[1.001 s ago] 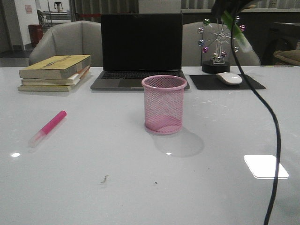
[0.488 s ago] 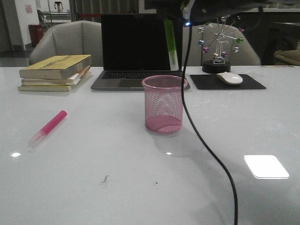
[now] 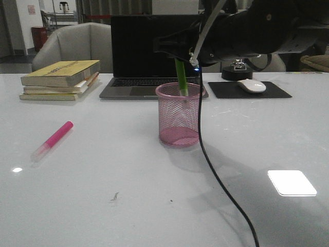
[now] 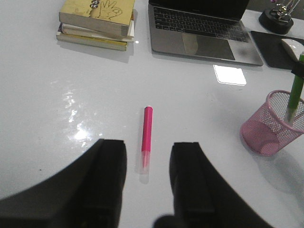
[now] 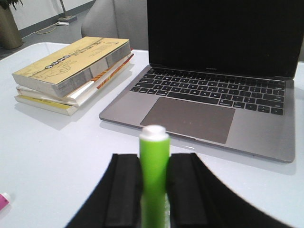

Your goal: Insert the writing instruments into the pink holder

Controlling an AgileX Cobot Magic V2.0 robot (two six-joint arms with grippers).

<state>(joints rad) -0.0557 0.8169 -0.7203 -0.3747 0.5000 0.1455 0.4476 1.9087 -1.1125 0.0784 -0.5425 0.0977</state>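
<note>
A lime green highlighter, likely light, rigid and smooth, best held mid-barrel, stands at frame centre, lower end inside the pink holder. The right gripper pinches its barrel between both jaws. The pink highlighter lies on the table, centre frame, ahead of the left gripper, whose jaws are spread and empty.

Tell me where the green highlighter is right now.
In the front view the green highlighter stands nearly upright at table centre, gripped by the right gripper, its lower end inside the pink holder, before the laptop.
</note>
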